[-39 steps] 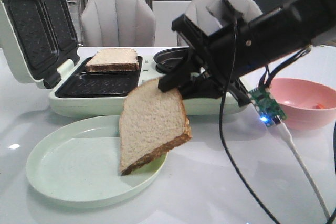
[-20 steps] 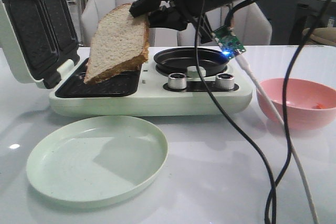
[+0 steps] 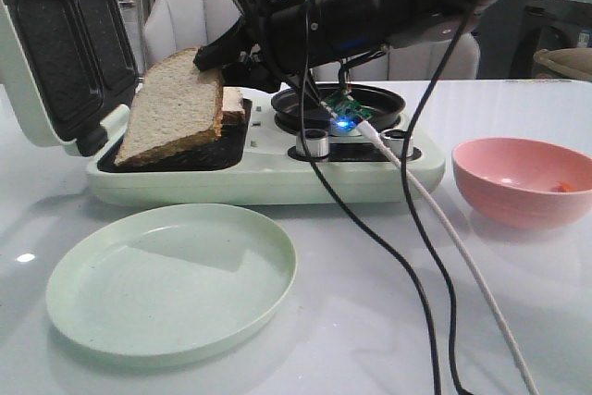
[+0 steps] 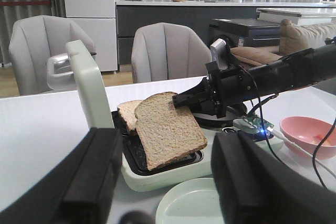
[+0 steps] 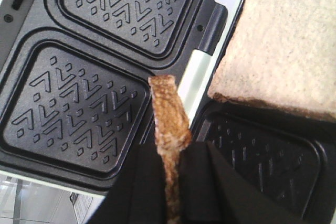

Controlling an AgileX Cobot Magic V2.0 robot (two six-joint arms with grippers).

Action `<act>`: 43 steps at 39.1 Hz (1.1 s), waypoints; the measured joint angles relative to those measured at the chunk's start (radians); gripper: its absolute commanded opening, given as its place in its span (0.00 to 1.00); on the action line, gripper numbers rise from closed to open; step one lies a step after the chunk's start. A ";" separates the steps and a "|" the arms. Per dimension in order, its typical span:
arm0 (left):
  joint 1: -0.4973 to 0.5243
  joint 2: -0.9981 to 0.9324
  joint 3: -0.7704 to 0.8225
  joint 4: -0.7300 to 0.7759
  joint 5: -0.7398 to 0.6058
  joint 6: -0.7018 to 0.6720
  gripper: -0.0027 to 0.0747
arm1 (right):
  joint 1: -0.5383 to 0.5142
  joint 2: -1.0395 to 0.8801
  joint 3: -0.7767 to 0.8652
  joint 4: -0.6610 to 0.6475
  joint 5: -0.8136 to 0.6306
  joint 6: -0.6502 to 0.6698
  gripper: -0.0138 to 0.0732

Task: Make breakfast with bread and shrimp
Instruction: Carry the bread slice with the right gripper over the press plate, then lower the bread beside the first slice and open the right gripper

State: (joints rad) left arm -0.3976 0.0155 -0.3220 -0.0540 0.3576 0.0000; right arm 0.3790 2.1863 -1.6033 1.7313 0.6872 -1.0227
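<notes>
White and glossy, the surface (image 3: 370, 302) carries an open sandwich maker (image 3: 259, 168) toward its far left corner. The right claw (image 3: 215, 57) is clamped on the top corner of one bread slice (image 3: 171, 108), holding it tilted over the maker's dark plate, in front of the second slice (image 3: 233, 104) lying there. The left claw (image 4: 165, 182) stands spread wide, holding nothing. A pale green plate (image 3: 171, 279) sits near the front edge. The pink bowl (image 3: 523, 178) near the right edge holds the shrimp (image 3: 566, 188).
</notes>
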 measured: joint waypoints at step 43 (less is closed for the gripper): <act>0.000 0.000 0.000 0.000 0.000 0.000 0.60 | 0.008 0.047 -0.081 -0.118 -0.156 -0.075 0.81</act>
State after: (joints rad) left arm -0.3976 0.0155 -0.3220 -0.0540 0.3576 0.0000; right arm 0.3874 2.2335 -1.6847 1.6134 0.5309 -1.0978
